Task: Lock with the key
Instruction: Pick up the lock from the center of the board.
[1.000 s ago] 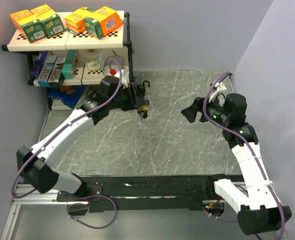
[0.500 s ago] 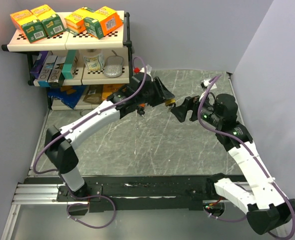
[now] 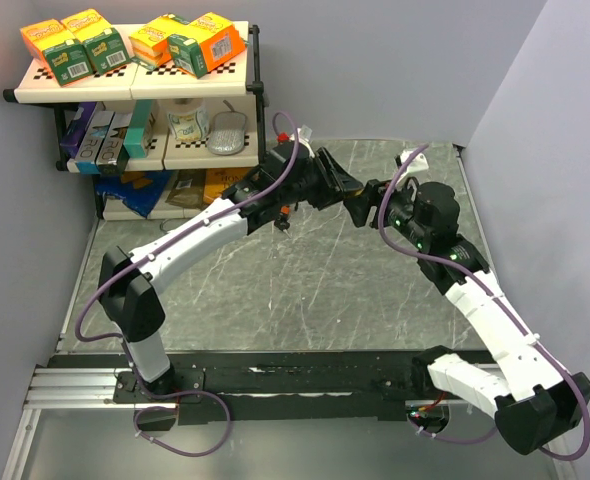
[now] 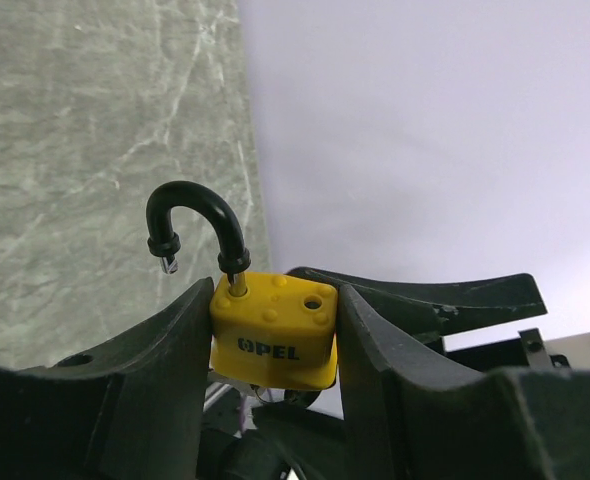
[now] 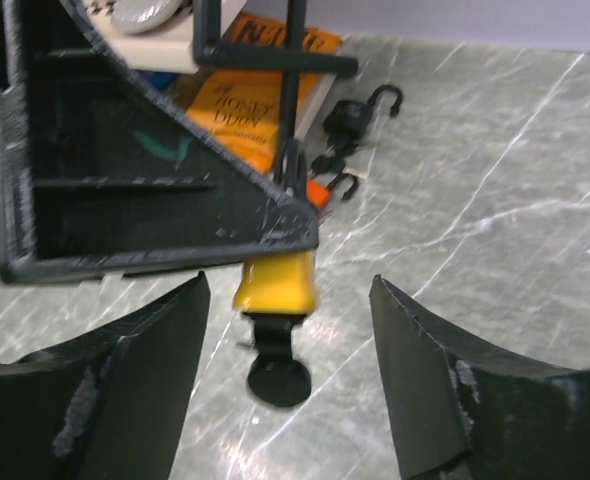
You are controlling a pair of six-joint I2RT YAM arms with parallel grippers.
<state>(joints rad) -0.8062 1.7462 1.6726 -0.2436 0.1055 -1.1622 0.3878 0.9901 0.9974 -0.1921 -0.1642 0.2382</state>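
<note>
My left gripper (image 4: 275, 330) is shut on a yellow padlock (image 4: 273, 328) marked OPEL. Its black shackle (image 4: 195, 215) stands open, one end out of the body. In the right wrist view the padlock (image 5: 275, 283) hangs from the left gripper with a black-headed key (image 5: 278, 372) sticking out of its underside. My right gripper (image 5: 287, 350) is open, its fingers either side of the key and apart from it. In the top view the two grippers meet above the table, the left gripper (image 3: 347, 192) and the right gripper (image 3: 365, 203) close together.
A three-level shelf (image 3: 155, 85) with boxes stands at the back left. Other padlocks (image 5: 360, 112) lie on the marble table (image 3: 305, 290) near the shelf foot, beside orange packets (image 5: 243, 105). Grey walls close the back and right.
My left arm swung right from the shelf to the table's middle with the padlock. My right gripper moved left and now brackets the key.
</note>
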